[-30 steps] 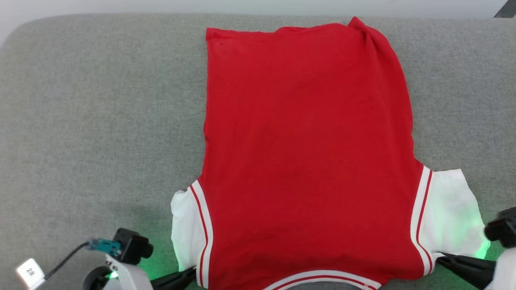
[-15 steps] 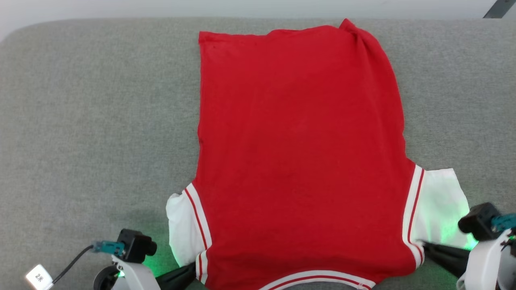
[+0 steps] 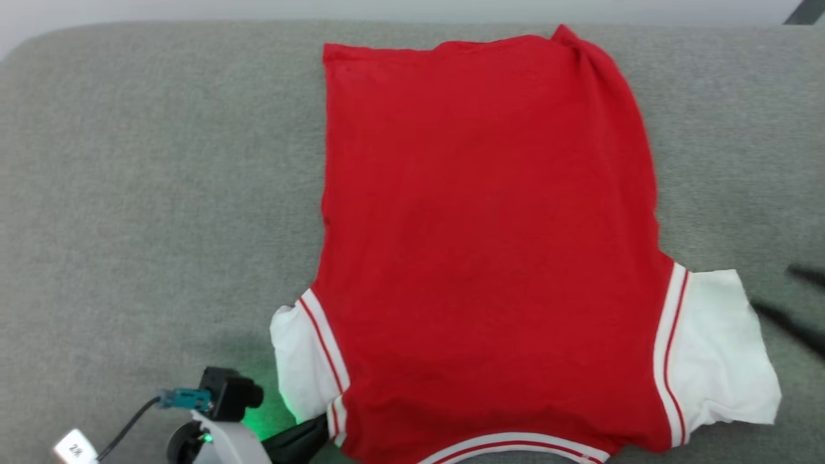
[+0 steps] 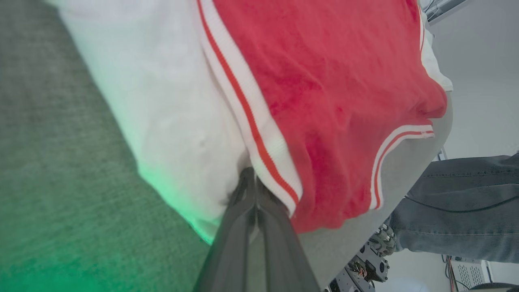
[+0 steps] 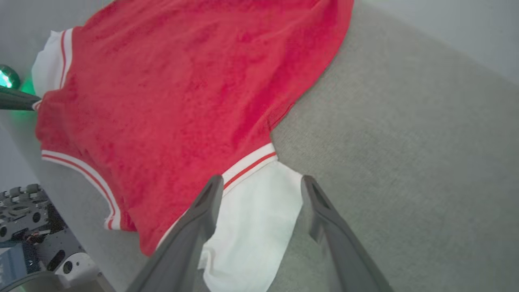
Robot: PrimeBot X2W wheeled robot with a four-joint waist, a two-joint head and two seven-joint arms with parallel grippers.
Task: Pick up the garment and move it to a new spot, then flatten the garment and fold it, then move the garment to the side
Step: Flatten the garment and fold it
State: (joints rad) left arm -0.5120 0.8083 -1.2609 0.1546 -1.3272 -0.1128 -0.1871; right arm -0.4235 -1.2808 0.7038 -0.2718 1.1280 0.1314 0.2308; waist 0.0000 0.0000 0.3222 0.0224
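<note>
The garment [image 3: 490, 258] lies spread back-up on the grey padded surface [image 3: 161, 193], plain red with white sleeves and its striped collar at the near edge. My left gripper [image 3: 322, 425] is shut on the garment where the left white sleeve meets the striped trim, and up close its fingertips [image 4: 248, 178] pinch that seam. My right gripper [image 3: 772, 289] is blurred just right of the right sleeve. Its fingers stand open [image 5: 261, 182] above that white sleeve [image 5: 255, 211], apart from it and holding nothing.
A person's leg in jeans [image 4: 458, 211] stands beside the near edge of the surface. The robot's base with its wheels [image 5: 24, 215] shows below that edge. Bare grey padding stretches to the left and right of the garment.
My right gripper has opened, let go of the right sleeve and drawn away to the right; the sleeve now lies flat. My left gripper keeps its grip. The camera has shifted slightly.
</note>
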